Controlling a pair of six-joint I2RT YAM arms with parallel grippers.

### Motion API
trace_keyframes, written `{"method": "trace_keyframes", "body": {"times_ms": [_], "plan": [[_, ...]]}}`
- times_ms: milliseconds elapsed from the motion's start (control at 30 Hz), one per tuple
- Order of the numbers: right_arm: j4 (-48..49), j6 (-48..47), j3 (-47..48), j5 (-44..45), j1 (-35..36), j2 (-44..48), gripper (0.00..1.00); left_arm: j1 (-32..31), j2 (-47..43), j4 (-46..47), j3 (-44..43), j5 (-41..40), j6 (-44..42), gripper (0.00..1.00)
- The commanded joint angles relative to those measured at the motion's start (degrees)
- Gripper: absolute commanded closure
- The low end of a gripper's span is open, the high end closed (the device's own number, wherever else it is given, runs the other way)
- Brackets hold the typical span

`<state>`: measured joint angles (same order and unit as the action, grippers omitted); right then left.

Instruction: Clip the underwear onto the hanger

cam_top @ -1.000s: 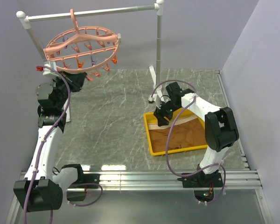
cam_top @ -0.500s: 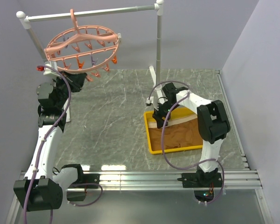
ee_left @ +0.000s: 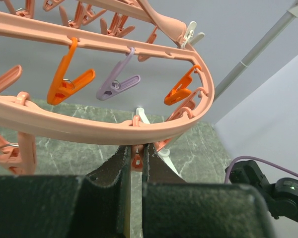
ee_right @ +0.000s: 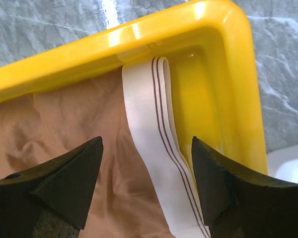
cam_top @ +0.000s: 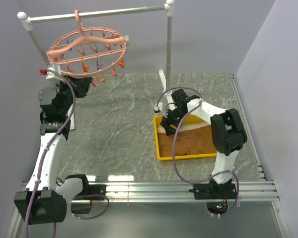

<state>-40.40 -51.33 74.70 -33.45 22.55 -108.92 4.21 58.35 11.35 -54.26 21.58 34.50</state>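
Observation:
The salmon-pink round hanger (cam_top: 82,35) hangs by its hook from the rail at the far left. My left gripper (cam_top: 83,79) reaches up under its near rim (ee_left: 89,126) and is shut on a small salmon-pink clip (ee_left: 136,161) dangling there. The brown underwear (cam_top: 191,141) lies crumpled in the yellow tray (cam_top: 181,157). Its pale waistband (ee_right: 149,114) with two dark stripes runs into the tray's far left corner. My right gripper (cam_top: 168,126) is open just above that waistband; in the right wrist view (ee_right: 146,144) its fingers straddle the band and the brown cloth (ee_right: 64,134).
A white and grey rail (cam_top: 99,14) spans the back on two posts, the right post (cam_top: 168,44) standing just behind the tray. Several orange and purple clips (ee_left: 116,85) hang from the hanger. Walls close the left, back and right sides.
My right gripper has moved left and down to the tray's far left corner, over the waistband. The left arm and the hanger have not moved.

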Motion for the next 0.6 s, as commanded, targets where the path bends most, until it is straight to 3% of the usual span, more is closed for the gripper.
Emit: {"method": "trace_keyframes", "body": {"times_ms": [0,333,567], "plan": [[6.5,1.0,-1.6,2.6,0.9,4.8,0.21,0.3,0.2,2.4,-2.2,0.5,-0.8,1.00],[-5.6,-2.4,9.2,1.5,1.4,-4.4,0.21,0.3,-0.3,2.0,-2.6,0.5,-0.8,1.00],[-6.9,-3.0,8.3,3.1,2.5,-5.2,0.24,0.3,-0.1,2.3,-2.9,0.4,-0.7,1.00]]}}
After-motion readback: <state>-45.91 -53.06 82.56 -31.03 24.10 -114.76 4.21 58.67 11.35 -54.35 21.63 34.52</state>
